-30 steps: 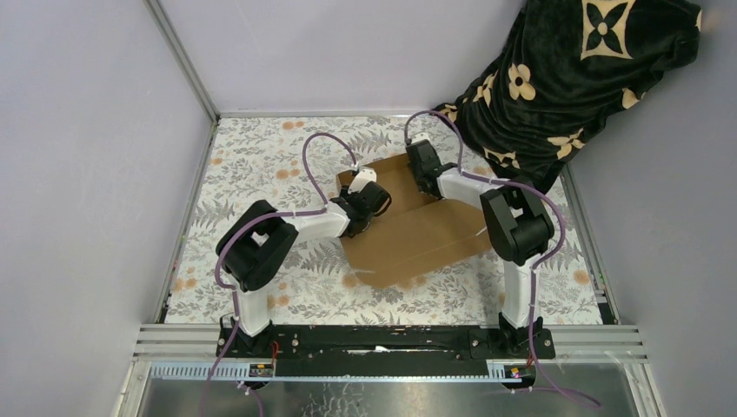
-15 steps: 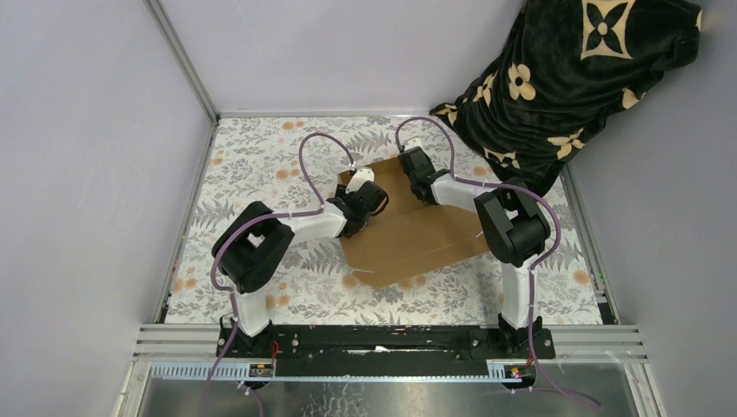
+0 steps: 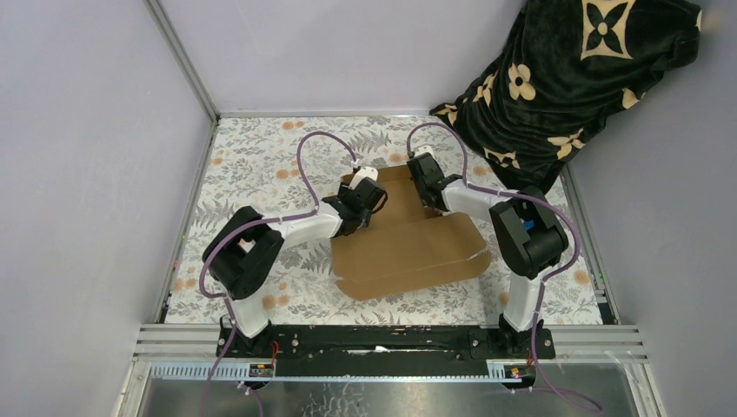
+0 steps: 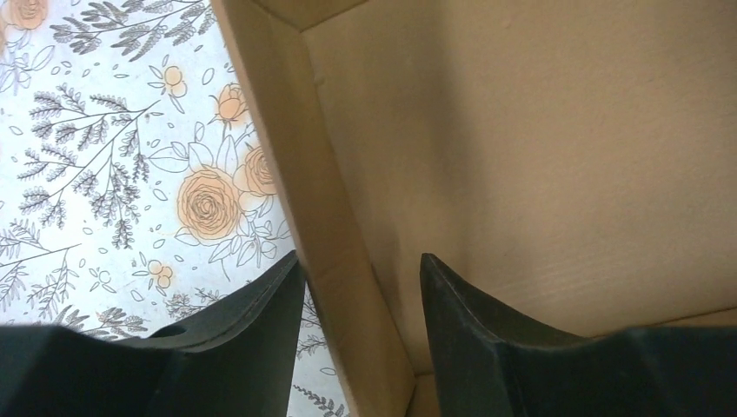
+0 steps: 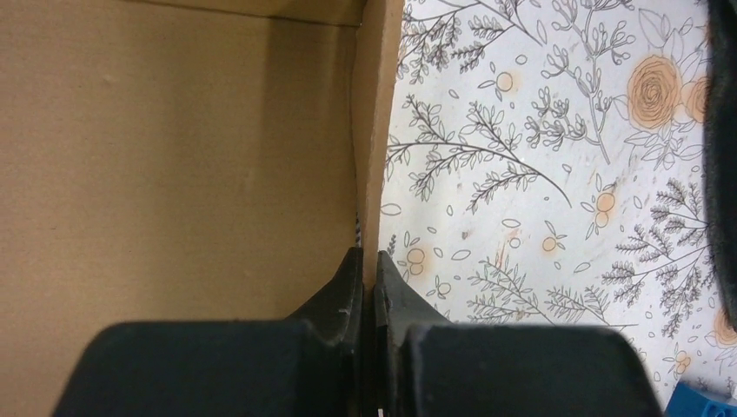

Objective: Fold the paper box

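Note:
The paper box (image 3: 408, 252) is brown cardboard lying on the flowered table cover, with its far part under both grippers. My left gripper (image 3: 361, 198) is at its far left side. In the left wrist view the left gripper (image 4: 361, 261) stands open astride a raised side wall (image 4: 304, 174) of the box, the inner panel (image 4: 565, 156) to the right. My right gripper (image 3: 428, 187) is at the far right side. In the right wrist view the right gripper (image 5: 369, 261) is shut on the thin upright wall (image 5: 378, 130), with the box floor (image 5: 174, 156) to its left.
A black blanket with cream flowers (image 3: 574, 78) is heaped in the back right corner, close to the right arm. A small blue object (image 5: 704, 404) lies on the table cover (image 3: 261, 156) right of the right gripper. Grey walls close in the left, back and right.
The left jaws have opened wider around the side wall. The box has shifted toward the near left and lies squarer. The right gripper stays shut on its wall.

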Available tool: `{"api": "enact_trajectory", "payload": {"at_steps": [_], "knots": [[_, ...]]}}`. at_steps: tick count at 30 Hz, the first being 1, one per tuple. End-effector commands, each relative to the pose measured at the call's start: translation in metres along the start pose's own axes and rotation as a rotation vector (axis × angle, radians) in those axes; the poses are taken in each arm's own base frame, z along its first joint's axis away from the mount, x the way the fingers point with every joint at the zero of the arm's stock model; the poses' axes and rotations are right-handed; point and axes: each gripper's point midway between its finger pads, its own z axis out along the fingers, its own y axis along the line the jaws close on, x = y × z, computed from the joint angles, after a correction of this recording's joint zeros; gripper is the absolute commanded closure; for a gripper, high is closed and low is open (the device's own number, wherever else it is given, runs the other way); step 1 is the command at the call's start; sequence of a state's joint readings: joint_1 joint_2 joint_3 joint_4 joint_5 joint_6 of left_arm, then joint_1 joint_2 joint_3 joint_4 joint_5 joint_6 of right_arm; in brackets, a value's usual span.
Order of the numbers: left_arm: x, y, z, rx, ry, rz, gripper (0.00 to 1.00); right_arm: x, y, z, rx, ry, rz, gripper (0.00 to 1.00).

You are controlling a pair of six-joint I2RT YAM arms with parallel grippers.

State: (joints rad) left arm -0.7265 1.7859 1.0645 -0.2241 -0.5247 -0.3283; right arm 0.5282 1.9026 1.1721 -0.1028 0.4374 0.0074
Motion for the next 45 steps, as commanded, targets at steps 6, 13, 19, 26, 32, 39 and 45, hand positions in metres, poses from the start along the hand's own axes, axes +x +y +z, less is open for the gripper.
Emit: {"api": "enact_trajectory", "payload": {"at_steps": [6,13,19,26,32,39,45], "knots": [[-0.029,-0.021,-0.016,0.121,-0.061,-0.041,0.42,0.019,0.007,-0.025,-0.112,0.074,-0.056,0.87],[-0.025,-0.019,-0.012,0.108,-0.054,-0.027,0.42,0.011,0.012,-0.02,-0.112,0.054,0.007,0.59],[-0.025,-0.017,-0.013,0.103,-0.063,-0.028,0.43,-0.008,0.011,-0.023,-0.123,-0.049,0.1,0.49],[-0.025,-0.018,-0.012,0.102,-0.061,-0.027,0.43,-0.032,0.002,-0.021,-0.141,-0.117,0.201,0.46],[-0.025,-0.018,-0.012,0.103,-0.061,-0.027,0.43,-0.037,-0.011,-0.007,-0.119,-0.104,0.235,0.52],[-0.026,-0.018,-0.012,0.1,-0.06,-0.03,0.4,-0.032,-0.014,0.012,-0.089,-0.057,0.197,0.77],[-0.027,-0.019,-0.011,0.098,-0.06,-0.031,0.39,-0.021,-0.014,0.019,-0.073,-0.021,0.166,0.76]]}}
